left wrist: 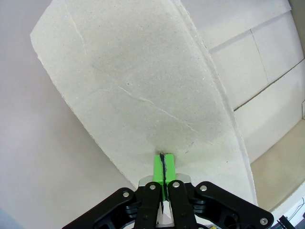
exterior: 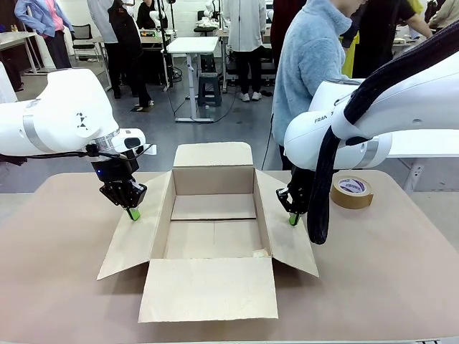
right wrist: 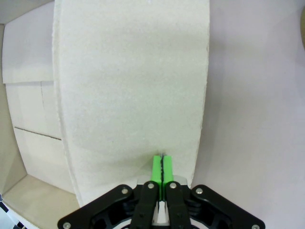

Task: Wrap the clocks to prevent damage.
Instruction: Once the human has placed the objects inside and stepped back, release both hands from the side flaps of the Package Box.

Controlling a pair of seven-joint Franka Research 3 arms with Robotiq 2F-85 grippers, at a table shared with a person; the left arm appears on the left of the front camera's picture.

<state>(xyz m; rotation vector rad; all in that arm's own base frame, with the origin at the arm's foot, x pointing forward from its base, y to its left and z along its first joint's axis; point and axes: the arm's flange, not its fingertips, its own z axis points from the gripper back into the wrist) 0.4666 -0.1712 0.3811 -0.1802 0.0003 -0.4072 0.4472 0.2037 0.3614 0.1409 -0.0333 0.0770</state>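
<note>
Now | left fingers [exterior: 133, 213] pressed together — tips on left box flap [exterior: 136, 247] | right fingers [exterior: 293, 219] likewise, right box flap [exterior: 288, 251]

Looks like a robotics lab. Has a white left arm [exterior: 64, 118] and right arm [exterior: 337, 136] at a brown table [exterior: 57, 287]. Shows white desks [exterior: 192, 44] behind on a grey floor [exterior: 215, 132], a stool [exterior: 209, 87], loose cables [exterior: 228, 109], an office chair [exterior: 82, 36] and people [exterior: 247, 29] standing about.
</note>
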